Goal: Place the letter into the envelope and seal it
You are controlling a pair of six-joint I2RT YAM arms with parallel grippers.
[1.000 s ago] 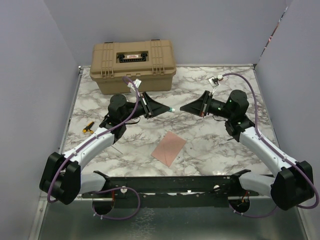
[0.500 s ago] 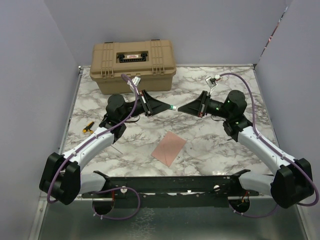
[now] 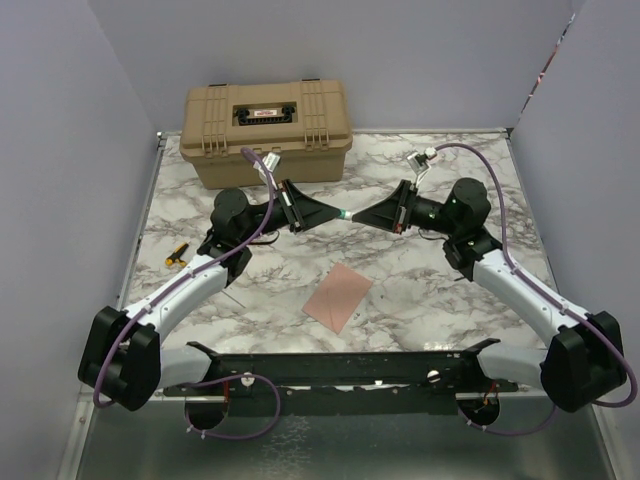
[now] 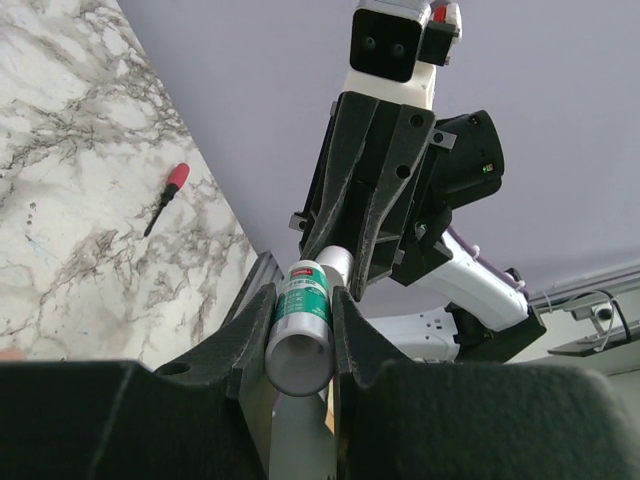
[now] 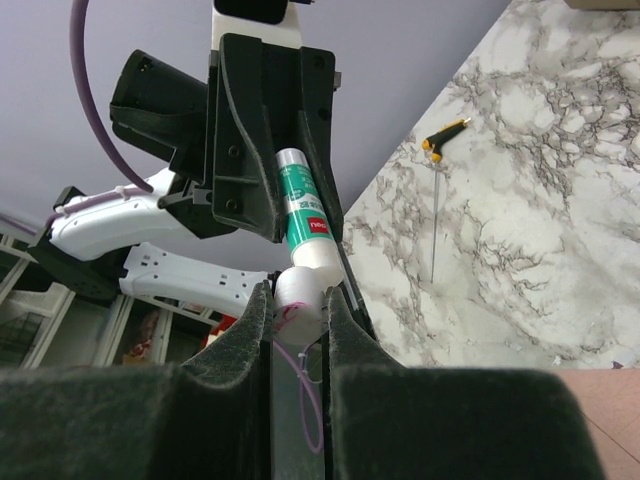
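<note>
So the desk (image 3: 430, 290) is boxed in by lavender walls on 3 sides: left, back and right. A tan toolbox (image 3: 267, 130) is parked against the back edge, left of centre. A yellow-handled screwdriver (image 3: 176, 255) is lying near the left edge, and it's picked up in the right wrist view too (image 5: 445, 135). Plenty of bare marble is left across the middle and the right half.

The envelope (image 3: 338, 295) is found flat on the desk, front and centre, well apart from both arms and just ahead of the black frame at the near edge. It's turned diagonally, with the long axis running near-left to far-right and 1 corner aimed at the near edge. The flap can't be made out from above. Only 1 sheet is seen, so whether the letter is inside can't be told.

Up in the air in front of the toolbox, a glue stick (image 3: 343, 215) is held roughly level, with its long axis running left to right between the 2 arms. The left claw (image 4: 300, 300) is clamped narrow on the green-labelled body (image 4: 302, 320). The right claw (image 5: 298, 300) is pinched narrow on the separate white cap, and the stick's white end points toward the right arm. Both claws are met nearly tip to tip, clear above the desk.
</note>
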